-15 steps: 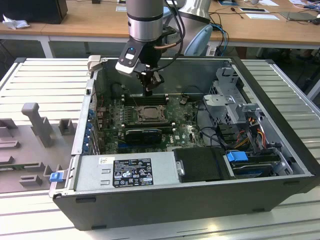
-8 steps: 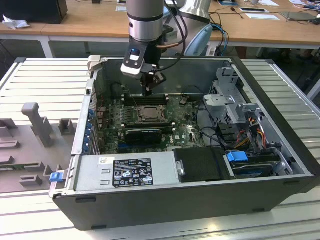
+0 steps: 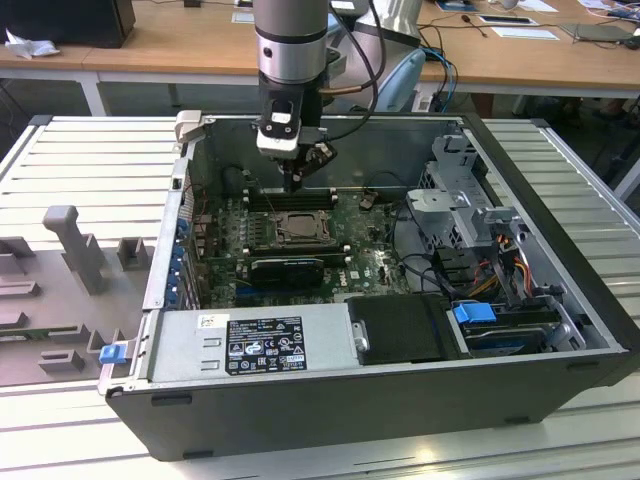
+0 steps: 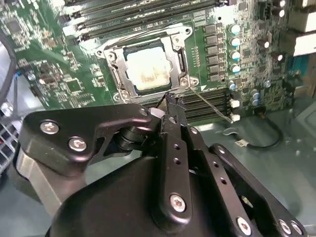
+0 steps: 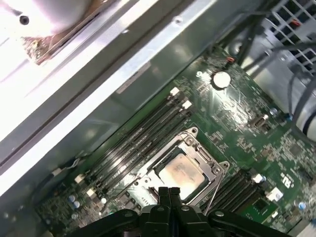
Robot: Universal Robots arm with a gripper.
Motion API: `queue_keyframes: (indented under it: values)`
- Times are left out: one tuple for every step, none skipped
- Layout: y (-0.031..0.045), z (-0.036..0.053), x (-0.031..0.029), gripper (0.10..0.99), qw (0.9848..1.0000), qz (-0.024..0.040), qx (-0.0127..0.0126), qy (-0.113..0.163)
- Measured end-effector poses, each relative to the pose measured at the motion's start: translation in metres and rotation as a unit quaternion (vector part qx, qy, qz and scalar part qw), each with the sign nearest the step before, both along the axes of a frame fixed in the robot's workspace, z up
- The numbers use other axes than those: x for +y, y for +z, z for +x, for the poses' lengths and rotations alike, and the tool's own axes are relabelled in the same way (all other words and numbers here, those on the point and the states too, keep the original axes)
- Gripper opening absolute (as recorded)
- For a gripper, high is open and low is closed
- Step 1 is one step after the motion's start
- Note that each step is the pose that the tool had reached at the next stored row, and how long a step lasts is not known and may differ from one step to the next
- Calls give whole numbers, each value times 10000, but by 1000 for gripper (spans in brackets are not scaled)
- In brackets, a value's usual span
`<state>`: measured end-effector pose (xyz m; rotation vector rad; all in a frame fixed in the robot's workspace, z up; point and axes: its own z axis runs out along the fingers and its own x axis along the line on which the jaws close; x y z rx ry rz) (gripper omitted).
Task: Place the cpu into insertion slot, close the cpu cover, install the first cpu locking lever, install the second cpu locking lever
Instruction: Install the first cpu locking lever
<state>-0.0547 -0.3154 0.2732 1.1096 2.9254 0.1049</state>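
The cpu (image 4: 148, 66) lies flat in the insertion slot (image 4: 186, 79) on the green motherboard, its pale metal top showing. The silver cpu cover (image 4: 120, 74) lies down around it as a frame. A thin wire locking lever (image 4: 210, 103) sticks out at an angle from the socket's corner. My gripper (image 4: 170, 98) is shut with nothing between its black fingers, the tips just beside the socket's edge near that lever. In the first wrist view the gripper (image 5: 169, 190) hangs over the cpu (image 5: 182, 173) and the lever (image 5: 211, 197). In the exterior view the gripper (image 3: 292, 185) is above the slot (image 3: 290, 228).
Black memory slots (image 4: 148, 19) run along one side of the socket and more (image 4: 207, 106) on the other. A row of capacitors (image 4: 236, 42) stands close by. The case walls (image 3: 330, 135), drive cage (image 3: 470, 200), loose cables (image 3: 500, 270) and power supply (image 3: 250, 340) enclose the board.
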Motion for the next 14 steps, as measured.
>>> queue_keyframes:
  values:
    - [0,0,0,106,10000,0,0,96]
    - [0,0,0,106,9996,0,0,273]
    - [0,0,0,106,9990,0,0,453]
    - [0,0,0,106,9982,0,0,597]
    - [0,0,0,106,9977,0,0,676]
    - [0,0,0,106,9968,0,0,795]
    - [0,0,0,106,9961,0,0,880]
    - [0,0,0,106,9953,0,0,970]
    - [0,0,0,106,9935,-1,0,1140]
    - [0,0,0,106,9923,0,0,1235]
    - [0,0,0,106,9912,0,0,1327]
    - [-1,0,0,106,9891,-1,0,1475]
    - [-1,0,0,106,9877,0,0,1564]
    - [-2,0,0,106,9863,0,0,1648]
